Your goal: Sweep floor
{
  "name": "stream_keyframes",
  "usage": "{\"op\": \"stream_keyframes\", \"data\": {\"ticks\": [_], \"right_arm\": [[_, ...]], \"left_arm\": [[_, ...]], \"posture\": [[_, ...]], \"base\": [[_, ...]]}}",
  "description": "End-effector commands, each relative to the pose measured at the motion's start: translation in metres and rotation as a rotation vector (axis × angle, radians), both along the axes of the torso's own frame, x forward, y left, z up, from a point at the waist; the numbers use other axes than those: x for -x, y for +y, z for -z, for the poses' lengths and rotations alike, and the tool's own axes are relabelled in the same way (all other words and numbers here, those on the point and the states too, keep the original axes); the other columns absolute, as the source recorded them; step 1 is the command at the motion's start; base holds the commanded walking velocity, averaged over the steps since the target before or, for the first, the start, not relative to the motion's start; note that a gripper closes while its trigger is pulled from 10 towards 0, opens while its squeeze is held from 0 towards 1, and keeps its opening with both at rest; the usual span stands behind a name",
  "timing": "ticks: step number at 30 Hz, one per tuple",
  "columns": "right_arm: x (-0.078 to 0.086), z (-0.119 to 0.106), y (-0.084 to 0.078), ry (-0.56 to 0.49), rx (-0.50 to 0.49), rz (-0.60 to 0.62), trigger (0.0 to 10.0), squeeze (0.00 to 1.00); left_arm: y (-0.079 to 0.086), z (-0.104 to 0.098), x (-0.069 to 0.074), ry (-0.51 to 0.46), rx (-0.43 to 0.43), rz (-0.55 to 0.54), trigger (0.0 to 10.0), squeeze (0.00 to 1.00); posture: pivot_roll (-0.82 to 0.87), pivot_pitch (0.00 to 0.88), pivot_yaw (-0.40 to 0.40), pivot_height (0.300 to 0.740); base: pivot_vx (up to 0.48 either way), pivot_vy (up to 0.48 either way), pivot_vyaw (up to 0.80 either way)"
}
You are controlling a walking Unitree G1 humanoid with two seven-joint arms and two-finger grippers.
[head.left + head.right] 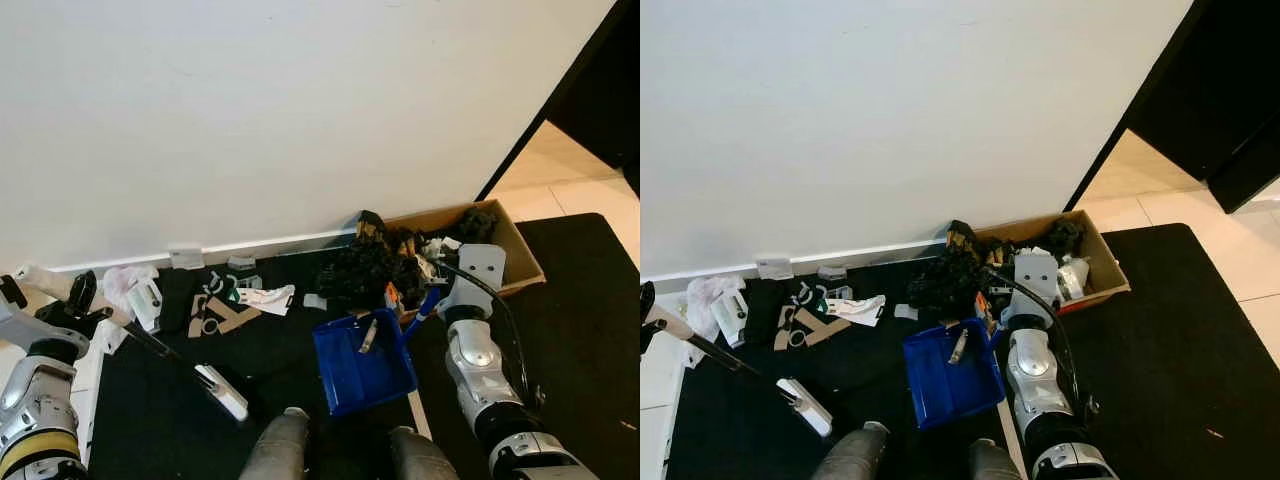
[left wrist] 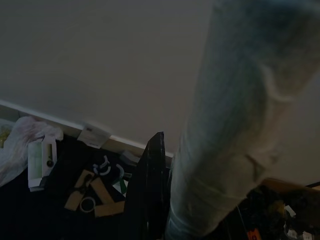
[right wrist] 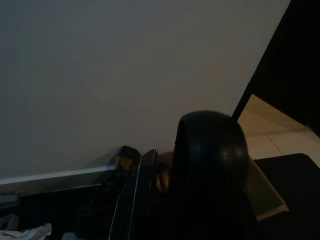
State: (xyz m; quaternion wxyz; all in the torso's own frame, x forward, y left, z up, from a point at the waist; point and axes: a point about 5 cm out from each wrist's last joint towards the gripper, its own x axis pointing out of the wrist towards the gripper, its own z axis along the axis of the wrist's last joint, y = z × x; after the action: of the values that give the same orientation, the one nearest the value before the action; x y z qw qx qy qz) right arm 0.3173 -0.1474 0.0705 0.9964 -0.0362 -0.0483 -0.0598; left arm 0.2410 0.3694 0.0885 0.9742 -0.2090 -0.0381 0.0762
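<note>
Blue dustpan (image 1: 362,365) sits in the right gripper (image 1: 428,303), left gripper (image 1: 78,300) clamping the broom (image 1: 185,365); short strokes should drive the scraps (image 1: 235,304) in.

A long brush (image 1: 190,366) with a thin black stick and a white head leans down to the black floor mat (image 1: 160,420). A blue dustpan (image 1: 365,362) sits on the mat beside it, open side up, with a small grey scrap (image 1: 368,336) inside.
</note>
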Motion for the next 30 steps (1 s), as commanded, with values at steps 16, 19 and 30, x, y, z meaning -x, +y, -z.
{"op": "stream_keyframes", "data": {"ticks": [16,19,30], "right_arm": [[0.011,0.022,-0.002,0.101,0.004,0.009,10.0,0.00],[0.011,0.022,-0.002,0.102,0.003,0.008,10.0,0.00],[0.010,0.021,0.000,0.103,0.003,0.003,10.0,0.00]], "left_arm": [[-0.044,0.004,0.007,-0.003,0.127,0.291,10.0,0.00],[-0.048,0.002,0.009,0.008,0.081,0.309,10.0,0.00],[-0.045,-0.041,-0.009,-0.042,-0.423,0.330,10.0,0.00]], "posture": [[0.21,0.257,-0.039,0.740],[0.21,0.257,-0.039,0.740],[0.22,0.255,-0.041,0.740]], "base": [[0.000,0.000,0.00],[0.000,0.000,0.00],[0.000,0.000,0.00]]}}
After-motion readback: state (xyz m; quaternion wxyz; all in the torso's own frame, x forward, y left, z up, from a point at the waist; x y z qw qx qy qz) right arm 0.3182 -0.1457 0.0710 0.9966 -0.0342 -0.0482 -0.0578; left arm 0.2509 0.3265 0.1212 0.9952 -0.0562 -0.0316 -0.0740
